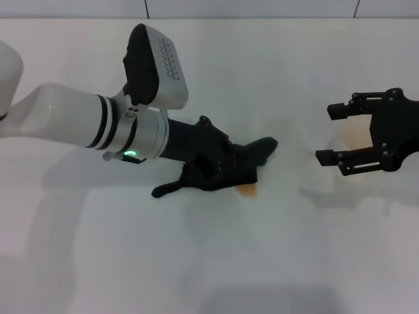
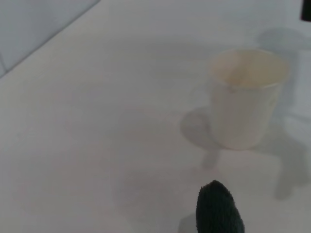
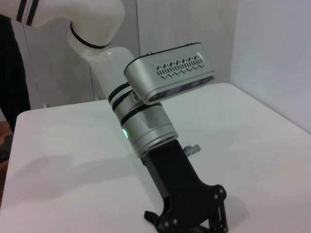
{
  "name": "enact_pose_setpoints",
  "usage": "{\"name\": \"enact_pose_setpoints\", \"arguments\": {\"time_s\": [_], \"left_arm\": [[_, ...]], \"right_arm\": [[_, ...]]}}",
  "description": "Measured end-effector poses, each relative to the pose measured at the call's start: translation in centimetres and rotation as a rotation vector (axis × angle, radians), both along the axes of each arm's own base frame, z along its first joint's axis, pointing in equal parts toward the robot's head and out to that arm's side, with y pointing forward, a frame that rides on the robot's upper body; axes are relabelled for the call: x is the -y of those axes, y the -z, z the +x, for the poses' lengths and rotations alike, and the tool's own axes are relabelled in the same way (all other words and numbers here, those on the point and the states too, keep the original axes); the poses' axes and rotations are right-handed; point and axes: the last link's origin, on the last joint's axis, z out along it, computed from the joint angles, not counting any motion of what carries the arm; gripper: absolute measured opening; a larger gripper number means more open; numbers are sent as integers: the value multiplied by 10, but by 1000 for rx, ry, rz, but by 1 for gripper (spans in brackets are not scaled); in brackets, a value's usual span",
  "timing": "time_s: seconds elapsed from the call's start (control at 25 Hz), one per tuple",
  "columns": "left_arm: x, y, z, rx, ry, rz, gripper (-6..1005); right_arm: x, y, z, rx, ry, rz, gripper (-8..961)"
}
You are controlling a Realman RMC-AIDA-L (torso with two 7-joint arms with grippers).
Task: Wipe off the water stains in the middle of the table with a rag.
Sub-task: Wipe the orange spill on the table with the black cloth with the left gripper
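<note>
Left gripper pressing soft dark rag onto smooth white table; jaws indiscernible. Peach patch at rag's five o'clock. Right gripper spread open above paper cup.

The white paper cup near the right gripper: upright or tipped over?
Upright. The white paper cup stands on the white table with its open rim facing up; the open right gripper hovers above it.

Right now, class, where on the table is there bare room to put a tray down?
The near edge of the table is bare. The middle is crowded: left claw, rag. The right claw is above the paper cup.
</note>
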Motion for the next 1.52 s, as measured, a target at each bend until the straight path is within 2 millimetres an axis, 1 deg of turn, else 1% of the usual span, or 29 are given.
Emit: {"name": "enact_pose_setpoints", "arguments": {"time_s": [0.24,0.52,0.64,0.76,1.0,1.2,1.36,1.52], "left_arm": [[13,5,4,10,29,-80,86],[31,16,11,5,82,-182,86],[36,21,14,-4,104,-209,86],[37,22,16,-7,119,-209,86],[28,19,12,-21,104,-157,86],[18,15,3,-55,82,-95,85],[6,2,-4,-60,47,-39,87],[-5,-16,-16,-48,2,22,90]], "right_arm": [[-1,0,-1,0,-2,2,800],[-2,0,-1,-1,-1,7,798],[-2,-1,-1,-1,-2,8,798],[-2,-1,-1,-1,-2,10,797],[-2,-1,-1,0,-1,9,796],[-2,-1,-1,-1,0,11,795],[-2,-2,0,-1,2,13,795],[-2,-2,0,-1,2,13,794]]}}
